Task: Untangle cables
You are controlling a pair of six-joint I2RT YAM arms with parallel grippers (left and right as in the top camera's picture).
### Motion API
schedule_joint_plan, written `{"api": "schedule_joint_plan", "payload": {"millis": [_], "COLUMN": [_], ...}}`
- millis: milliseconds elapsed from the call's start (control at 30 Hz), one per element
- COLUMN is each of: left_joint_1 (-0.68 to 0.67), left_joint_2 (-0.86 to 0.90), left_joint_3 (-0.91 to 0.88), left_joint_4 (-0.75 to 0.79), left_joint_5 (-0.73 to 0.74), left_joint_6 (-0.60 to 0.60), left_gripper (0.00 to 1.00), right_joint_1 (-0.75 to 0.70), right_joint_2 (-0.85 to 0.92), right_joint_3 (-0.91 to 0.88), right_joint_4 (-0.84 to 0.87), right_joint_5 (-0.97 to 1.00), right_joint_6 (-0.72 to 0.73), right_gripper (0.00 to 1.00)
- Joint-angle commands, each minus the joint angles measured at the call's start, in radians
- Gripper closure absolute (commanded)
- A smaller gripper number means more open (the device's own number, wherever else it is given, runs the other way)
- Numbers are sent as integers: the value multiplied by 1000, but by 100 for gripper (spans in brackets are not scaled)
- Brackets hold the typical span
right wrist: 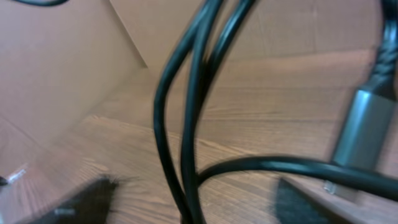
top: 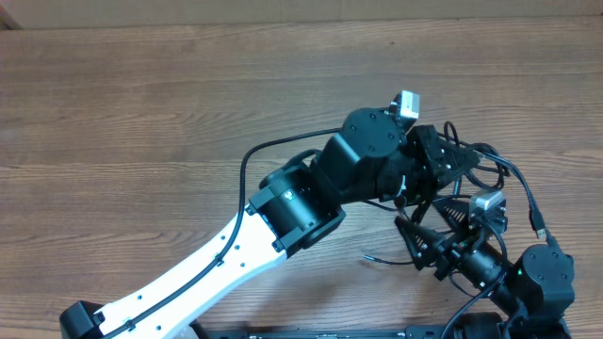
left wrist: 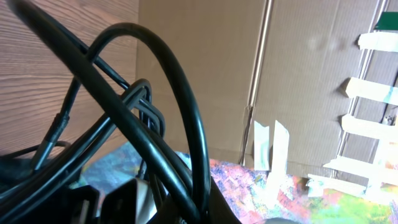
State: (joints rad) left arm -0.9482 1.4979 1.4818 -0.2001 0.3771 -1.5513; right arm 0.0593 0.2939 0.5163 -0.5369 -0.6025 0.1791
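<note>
Thin black flexible cables (top: 513, 184) are bunched at the right of the brown wood-grain table (top: 141, 113), looped between the two grippers and lifted off the surface in places. One loose end hangs above the wood by the right gripper.

The left gripper (top: 443, 165) is closed tight. Its wrist view is filled with crossing strands (left wrist: 155, 124), and whether one is pinched between the jaws cannot be made out. The right gripper (right wrist: 193, 202) has its blurred dark fingers (right wrist: 84, 199) spread, with several strands running down between them and another crossing in front. A silver-grey metal plug (right wrist: 357, 130) hangs just beside them.

The main risk is that the right jaws close on two or three strands at once. A pull away from the clamped left side would then cinch the crossing tighter, not free it. The plug could also catch in a loop and drag the whole bundle. The arms work very near each other, and the thin cords lie close to the thicker cable (top: 247, 160) along the left arm, so a snag or a knock between wrists seems possible.

No container is in view. The brown cardboard (left wrist: 298, 74) behind the table reads as a flat taped panel, and a multicoloured sheet (left wrist: 249, 180) lies at its foot.
</note>
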Motion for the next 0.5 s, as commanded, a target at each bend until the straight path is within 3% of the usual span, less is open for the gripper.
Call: {"api": "schedule_joint_plan", "payload": {"millis": [0, 33, 133, 400, 467], "left_joint_1": [-10, -10, -9, 22, 32], "left_joint_2": [-14, -14, -14, -14, -14], "left_joint_3": [26, 26, 26, 26, 26], "left_joint_4": [24, 45, 46, -48, -86], "left_joint_5": [-41, -41, -52, -280, -372], "left_joint_6": [-24, -24, -11, 79, 82], "left_gripper": [96, 96, 96, 94, 86], "right_joint_1": [-3, -3, -3, -3, -3], "right_joint_2": [-1, -1, -1, -1, -1], "right_joint_3": [7, 7, 7, 7, 7], "right_joint_4": [8, 8, 8, 8, 8], "right_joint_5": [-2, -2, -2, -2, -2], "right_joint_6": [-6, -6, -6, -5, -5], "right_gripper": [59, 79, 96, 96, 96]}}
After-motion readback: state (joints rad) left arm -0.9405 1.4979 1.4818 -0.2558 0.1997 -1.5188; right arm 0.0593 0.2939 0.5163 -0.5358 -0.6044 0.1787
